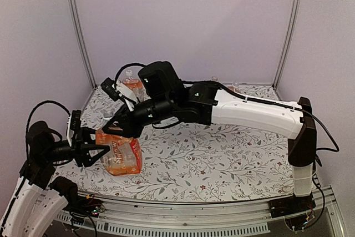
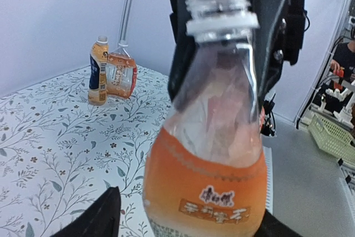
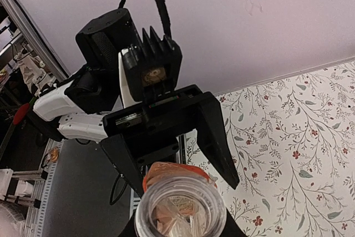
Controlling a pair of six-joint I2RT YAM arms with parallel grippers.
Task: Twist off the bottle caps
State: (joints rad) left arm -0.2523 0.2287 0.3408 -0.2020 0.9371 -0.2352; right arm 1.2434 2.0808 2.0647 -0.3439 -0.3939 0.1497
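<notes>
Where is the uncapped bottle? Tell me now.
Top view: front-left of the table, the uncapped bottle sits between the fingers of the left gripper, with the right gripper at its neck.

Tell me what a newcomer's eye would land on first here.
An uncapped bottle of orange drink at the left front of the floral table: its bare threaded mouth dominates both wrist views. The left gripper straddles it while the right arm stretches across to its neck. A dark-labelled bottle and a red-labelled one stand together at the back left.
</notes>
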